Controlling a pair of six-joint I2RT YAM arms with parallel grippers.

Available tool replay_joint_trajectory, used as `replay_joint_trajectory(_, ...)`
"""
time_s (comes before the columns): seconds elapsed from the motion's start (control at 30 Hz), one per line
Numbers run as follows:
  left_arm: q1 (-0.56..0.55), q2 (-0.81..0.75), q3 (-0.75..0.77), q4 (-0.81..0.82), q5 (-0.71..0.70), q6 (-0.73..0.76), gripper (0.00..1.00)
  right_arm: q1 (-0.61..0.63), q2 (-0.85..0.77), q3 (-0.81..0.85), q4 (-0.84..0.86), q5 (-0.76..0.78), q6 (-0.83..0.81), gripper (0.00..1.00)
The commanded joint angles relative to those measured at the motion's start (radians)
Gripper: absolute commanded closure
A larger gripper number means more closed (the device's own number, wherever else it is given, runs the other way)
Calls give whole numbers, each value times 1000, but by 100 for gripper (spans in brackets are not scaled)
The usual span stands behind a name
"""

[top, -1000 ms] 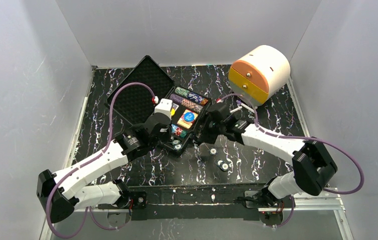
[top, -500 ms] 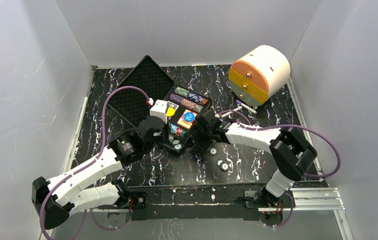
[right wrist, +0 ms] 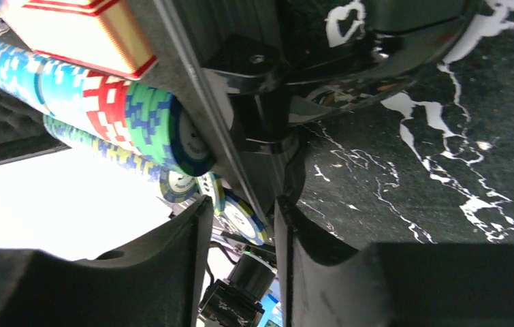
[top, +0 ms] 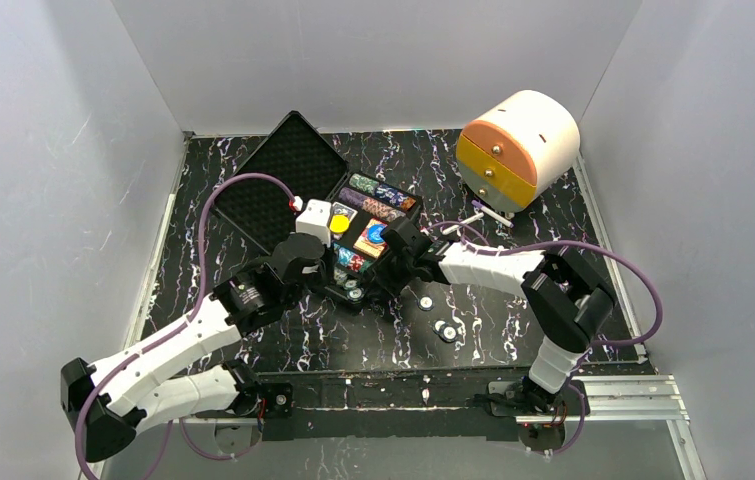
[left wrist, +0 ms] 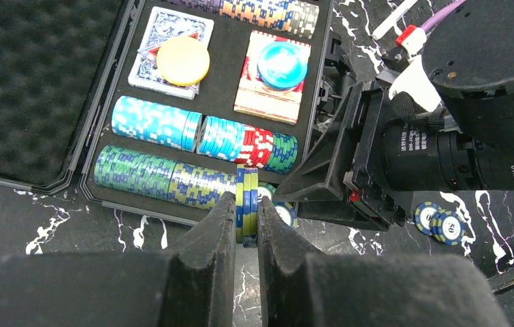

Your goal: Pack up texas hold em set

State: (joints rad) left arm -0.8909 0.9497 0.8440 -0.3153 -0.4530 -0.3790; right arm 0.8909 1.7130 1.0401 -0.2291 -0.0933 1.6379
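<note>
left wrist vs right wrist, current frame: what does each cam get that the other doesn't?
Left wrist only: left gripper shut on a small chip stack held on edge; the foam lid; the yellow disc; loose chips. Right wrist only: a side-on look at the case wall running between the right gripper fingers; whether it clamps the wall is unclear. Both: the red-edged deck and the blue-red-green chip row.

Plain pale walls (top: 373,60) enclose a black tabletop (top: 423,150) (veined white like marble), evenly lit.
</note>
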Motion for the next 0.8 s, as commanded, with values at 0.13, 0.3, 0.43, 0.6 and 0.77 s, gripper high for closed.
replay_joint_trajectory(0.13,7,-36,-20,11,-47,6,100,11,9,40,71,-43,20,70)
replay_joint_trajectory(0.3,7,-38,-26,10,-58,9,100,15,6,37,99,-63,19,77)
replay_joint_trajectory(0.43,6,-37,-33,11,-65,9,100,19,-17,36,80,-52,18,64)
replay_joint_trajectory(0.6,6,-33,-37,13,-76,12,100,23,-47,34,67,-57,18,49)
replay_joint_trajectory(0.77,7,-32,-43,15,-83,15,100,37,-81,21,57,-39,39,44)
